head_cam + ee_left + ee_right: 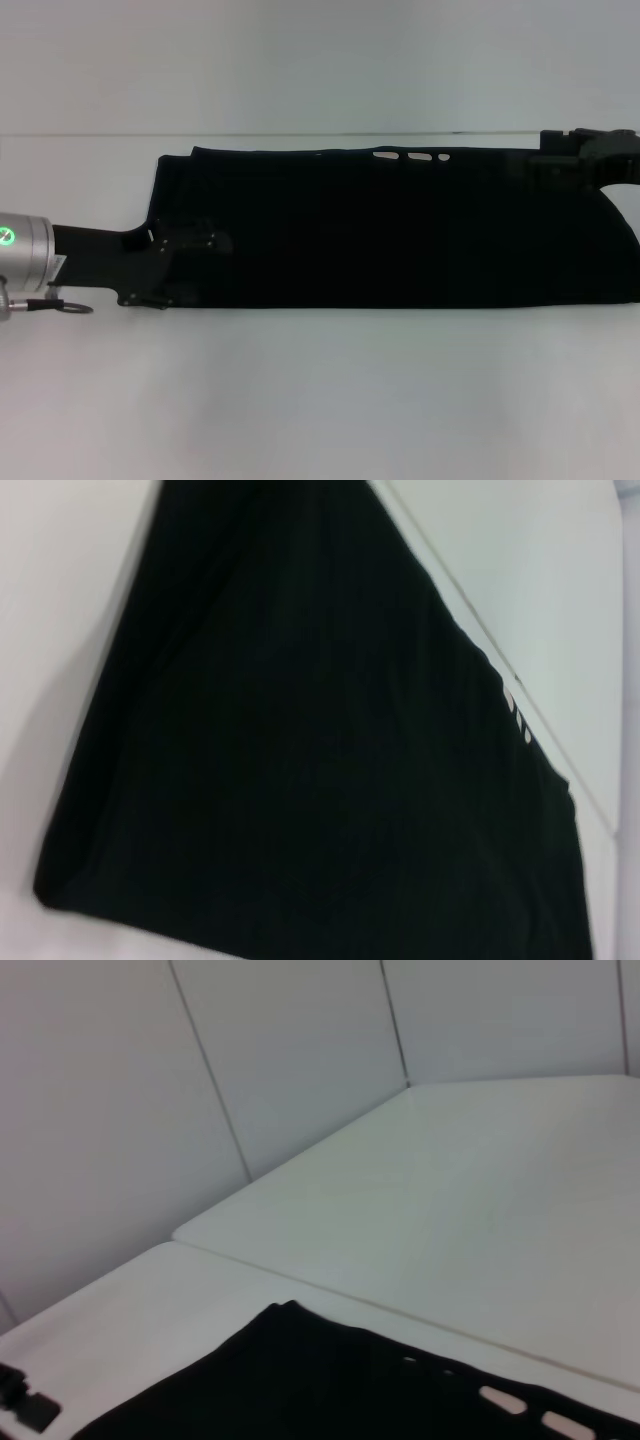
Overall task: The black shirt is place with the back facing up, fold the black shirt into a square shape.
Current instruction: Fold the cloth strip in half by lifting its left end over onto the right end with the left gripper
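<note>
Looking down, I see the black shirt [400, 225] folded into a long band on the white table [320, 400]. My left gripper [165, 262] sits at its left end, my right gripper [590, 155] at its far right corner; I can't tell either grip.

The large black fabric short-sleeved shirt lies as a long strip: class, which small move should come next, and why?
Probably carry one short end over towards the other. The large black fabric short-sleeved shirt is a long narrow band on the white table, not yet square. The left gripper sits at its left end, the right gripper at its far right corner.
</note>
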`<action>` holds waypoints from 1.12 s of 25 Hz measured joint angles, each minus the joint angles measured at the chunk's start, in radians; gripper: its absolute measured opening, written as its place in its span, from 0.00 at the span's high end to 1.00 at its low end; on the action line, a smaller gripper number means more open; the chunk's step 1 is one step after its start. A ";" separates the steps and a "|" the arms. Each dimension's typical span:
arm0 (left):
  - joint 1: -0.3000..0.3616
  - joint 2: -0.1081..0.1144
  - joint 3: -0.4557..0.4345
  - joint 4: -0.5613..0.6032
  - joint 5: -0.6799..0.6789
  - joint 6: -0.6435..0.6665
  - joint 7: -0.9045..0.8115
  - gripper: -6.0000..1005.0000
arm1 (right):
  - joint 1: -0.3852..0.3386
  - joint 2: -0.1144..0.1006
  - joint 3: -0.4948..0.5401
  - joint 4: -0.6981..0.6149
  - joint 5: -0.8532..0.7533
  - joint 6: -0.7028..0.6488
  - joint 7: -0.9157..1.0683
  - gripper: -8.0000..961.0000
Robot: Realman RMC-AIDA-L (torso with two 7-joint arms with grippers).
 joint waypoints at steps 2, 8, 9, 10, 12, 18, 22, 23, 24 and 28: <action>-0.001 0.003 -0.036 -0.028 0.000 -0.002 -0.033 0.10 | 0.001 0.002 0.000 0.000 0.000 0.012 -0.001 0.04; 0.019 0.007 -0.136 -0.061 0.000 -0.022 -0.081 0.10 | 0.009 0.011 -0.001 0.000 0.001 0.047 -0.008 0.04; 0.024 0.007 -0.141 -0.063 0.002 -0.031 -0.086 0.10 | 0.009 0.011 -0.001 0.000 0.001 0.047 -0.008 0.04; 0.029 0.006 -0.144 -0.065 0.005 -0.043 -0.090 0.10 | 0.010 0.012 -0.001 0.000 0.001 0.054 -0.010 0.04; 0.033 0.006 -0.145 -0.065 0.009 -0.059 -0.096 0.10 | 0.013 0.014 -0.001 0.000 0.002 0.067 -0.013 0.04; 0.035 0.007 -0.147 -0.064 0.020 -0.090 -0.100 0.10 | 0.021 0.016 0.003 0.000 0.002 0.077 -0.013 0.04; 0.034 0.009 -0.151 -0.061 0.042 -0.107 -0.102 0.10 | 0.023 0.016 0.004 0.000 0.012 0.081 -0.013 0.04; 0.033 0.009 -0.154 -0.061 0.049 -0.111 -0.103 0.10 | 0.023 0.016 0.001 0.000 0.018 0.084 -0.013 0.04; 0.033 0.009 -0.155 -0.061 0.054 -0.113 -0.104 0.10 | 0.024 0.016 -0.002 0.000 0.022 0.086 -0.014 0.04; 0.037 0.009 -0.157 -0.066 0.072 -0.129 -0.116 0.10 | 0.028 0.019 -0.004 0.000 0.027 0.091 -0.016 0.04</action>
